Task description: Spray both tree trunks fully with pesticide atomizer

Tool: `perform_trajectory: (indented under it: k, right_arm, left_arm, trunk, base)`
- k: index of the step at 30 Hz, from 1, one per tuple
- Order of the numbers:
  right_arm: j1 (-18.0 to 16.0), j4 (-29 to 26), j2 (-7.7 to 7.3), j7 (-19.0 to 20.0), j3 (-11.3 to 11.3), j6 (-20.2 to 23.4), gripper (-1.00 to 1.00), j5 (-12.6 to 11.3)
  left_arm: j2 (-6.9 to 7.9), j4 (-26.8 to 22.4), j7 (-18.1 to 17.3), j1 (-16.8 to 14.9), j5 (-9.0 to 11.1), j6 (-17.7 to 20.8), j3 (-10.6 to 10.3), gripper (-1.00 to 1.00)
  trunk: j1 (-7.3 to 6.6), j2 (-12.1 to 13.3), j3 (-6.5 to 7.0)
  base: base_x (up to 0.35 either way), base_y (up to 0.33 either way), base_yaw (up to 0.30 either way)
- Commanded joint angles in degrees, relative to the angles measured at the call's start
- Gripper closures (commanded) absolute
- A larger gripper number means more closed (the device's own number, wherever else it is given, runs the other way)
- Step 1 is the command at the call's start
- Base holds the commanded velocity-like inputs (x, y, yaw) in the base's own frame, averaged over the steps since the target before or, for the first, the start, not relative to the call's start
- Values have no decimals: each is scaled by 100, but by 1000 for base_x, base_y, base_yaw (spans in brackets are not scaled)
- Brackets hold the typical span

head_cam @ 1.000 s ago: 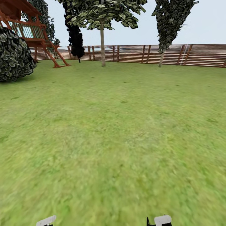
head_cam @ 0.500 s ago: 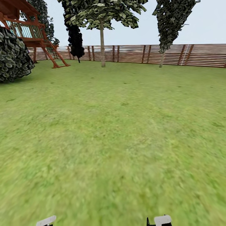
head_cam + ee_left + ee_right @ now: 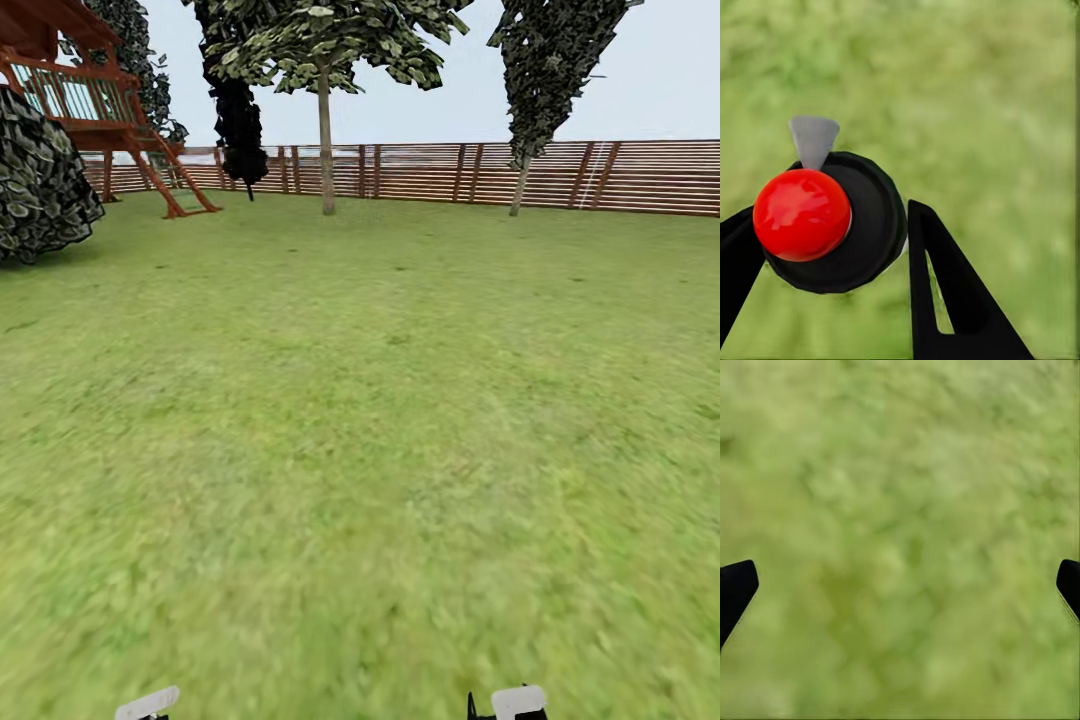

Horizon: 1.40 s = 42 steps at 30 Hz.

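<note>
The pesticide atomizer [image 3: 866, 232] has a round black cap, a shiny red ball on top and a small grey nozzle. My left gripper [image 3: 825, 229] is shut on it, a black finger on each side, above the floor [image 3: 360, 450] of blurry green grass. My right gripper [image 3: 900, 585] is open over bare grass with nothing between its fingertips. Far ahead by the fence stands a tall tree [image 3: 326, 150] with a bare grey-brown trunk and leaves only high up. White parts of both arms show at the head view's lower edge.
A brown slatted fence [image 3: 560, 175] rings the lawn at the back. A wooden play tower [image 3: 90, 100] and a dark round bush [image 3: 40, 190] stand far left. Dark slim trees [image 3: 240, 120] and a cone-shaped tree [image 3: 540, 90] stand near the fence. Open grass lies ahead.
The head view has shifted a little: the bush and play tower slid slightly left and the lawn drew nearer. Both arms hold the same place in the picture.
</note>
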Motion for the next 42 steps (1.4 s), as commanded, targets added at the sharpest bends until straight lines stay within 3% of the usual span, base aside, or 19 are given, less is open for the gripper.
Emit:
perform_trajectory:
  k: [1, 42]
  right_arm:
    - [-3, 5, 1, -30, -43, -11, -100, 61]
    - [-3, 5, 1, -30, -43, -12, -100, 61]
  left_arm:
    - [0, 5, -1, -4, 47, -19, -23, 100]
    - [0, 5, -1, -4, 47, -20, -23, 100]
  trunk:
    - [3, -2, -5]
    - [3, -2, -5]
  base:
    - [342, 0, 0]
    - [342, 0, 0]
